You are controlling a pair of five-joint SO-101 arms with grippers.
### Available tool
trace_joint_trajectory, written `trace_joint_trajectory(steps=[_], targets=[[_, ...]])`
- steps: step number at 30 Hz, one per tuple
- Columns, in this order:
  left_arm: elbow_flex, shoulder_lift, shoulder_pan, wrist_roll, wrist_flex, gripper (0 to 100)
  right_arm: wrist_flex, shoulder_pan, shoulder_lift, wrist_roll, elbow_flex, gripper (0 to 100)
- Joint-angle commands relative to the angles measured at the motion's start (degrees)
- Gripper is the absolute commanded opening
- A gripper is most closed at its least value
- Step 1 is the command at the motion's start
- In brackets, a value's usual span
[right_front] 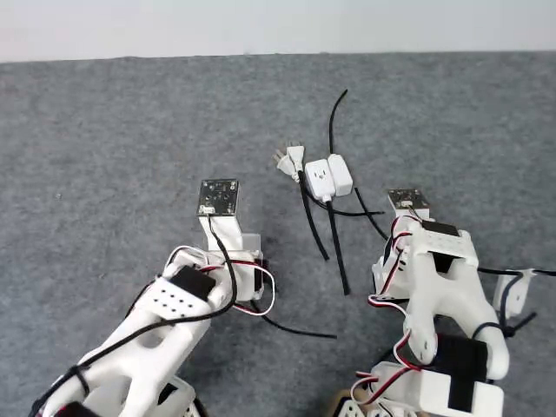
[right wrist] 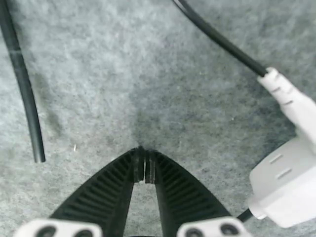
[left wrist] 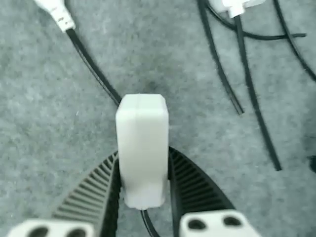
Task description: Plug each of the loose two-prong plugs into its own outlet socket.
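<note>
A white corded block point(left wrist: 142, 128) is being gripped by the left claw point(left wrist: 143, 163). The claw's ribbed black fingers point(left wrist: 94, 190) are being pressed against the block's two sides, parted just enough to take its width. The block's cord is being led back between them. Ahead of this claw, beyond the block, a loose white plug point(left wrist: 52, 9) is lying on the grey carpet point(left wrist: 59, 113) with its black cord running back towards the block.

The right claw point(right wrist: 144, 165) is being held with its fingertips pressed together, with nothing between them. Just beside this claw, a white outlet socket point(right wrist: 284, 185) with two slots is lying on the carpet. A white plug body point(right wrist: 291, 106) on a black cord is touching it. Whether its prongs are seated cannot be told.

Ahead of both claws and between them, a pair of white sockets point(right_front: 328, 176) is lying side by side, and two loose plugs point(right_front: 289, 160) are lying just beside the pair.
</note>
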Motion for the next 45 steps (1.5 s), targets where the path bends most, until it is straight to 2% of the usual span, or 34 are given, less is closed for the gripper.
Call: trace_joint_trajectory(steps=[1, 8, 16, 23, 27, 30, 34, 35, 41, 45], targets=[[-2.2, 3.5, 0.6, 0.8, -1.6, 5, -0.5, -0.6, -2.2, 0.4, 0.2, 0.9], [-5.6, 8.2, 0.6, 0.8, 3.1, 23, -0.4, -0.5, -2.2, 0.4, 0.2, 0.9], [-5.8, 6.7, 0.5, 0.3, 3.3, 23, -0.6, -0.6, -2.2, 0.5, 0.2, 0.9], [-5.8, -6.5, 1.1, -7.0, 6.8, 23, -0.7, -0.7, -2.2, 0.7, 0.2, 0.9], [-5.8, -11.5, 1.7, -7.5, 6.5, 23, -0.7, -0.7, -2.2, 0.7, 0.2, 0.9], [-5.8, -9.3, 7.0, -7.4, 6.5, 20, -0.7, -0.7, -2.2, 0.7, 0.2, 0.9], [-9.3, -0.3, 15.5, -7.6, 4.6, 0, -0.7, -0.7, -2.2, 0.7, 0.2, 0.9], [-10.7, 2.4, 16.2, -7.4, 4.2, 1, -0.7, -0.7, -2.2, 0.7, 0.2, 0.9], [-16.1, 16.6, 12.9, -7.5, 3.3, 1, -0.7, -0.7, -2.2, 0.7, 0.2, 0.9], [-16.1, 19.4, 9.0, -7.4, 2.0, 1, -0.7, -0.7, -2.2, 0.7, 0.2, 0.9]])
